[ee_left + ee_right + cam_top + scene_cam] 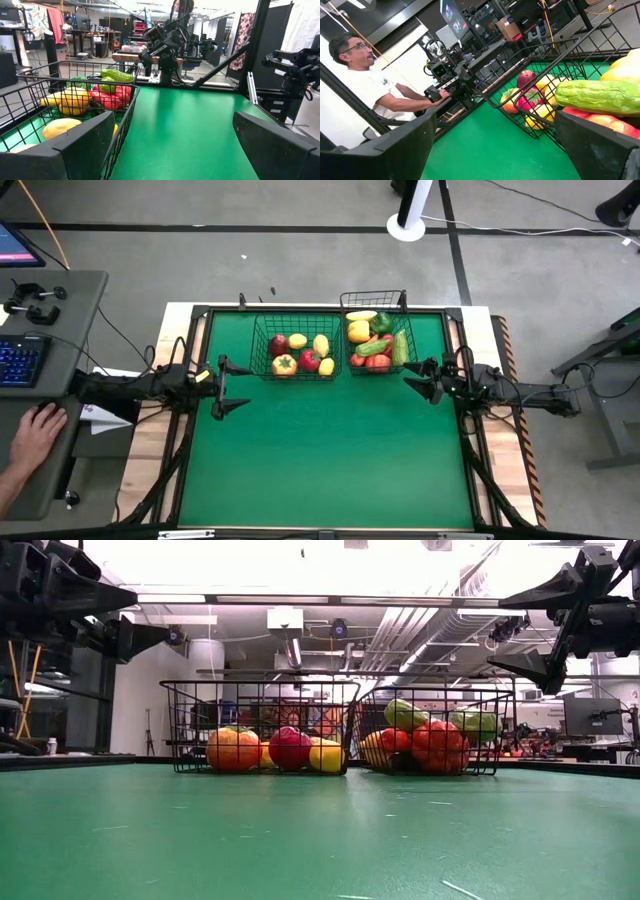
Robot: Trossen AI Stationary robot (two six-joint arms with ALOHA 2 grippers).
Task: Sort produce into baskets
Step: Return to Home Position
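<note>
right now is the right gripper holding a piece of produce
No, the right gripper is open and empty, beside the right basket.

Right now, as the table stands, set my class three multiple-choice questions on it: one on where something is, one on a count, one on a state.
1. Which basket holds a green cucumber?
A) the left basket
B) the right basket
C) neither

2. How many wire baskets are there?
A) one
B) two
C) four

3. How do the left gripper and right gripper stand?
A) both open and empty
B) both shut tight
C) one shut on a basket rim

Answers:
1 B: the green cucumber lies on top of the pile in the right basket.
2 B: the two baskets stand side by side.
3 A: each gripper hovers with its fingers apart, holding nothing.
</note>
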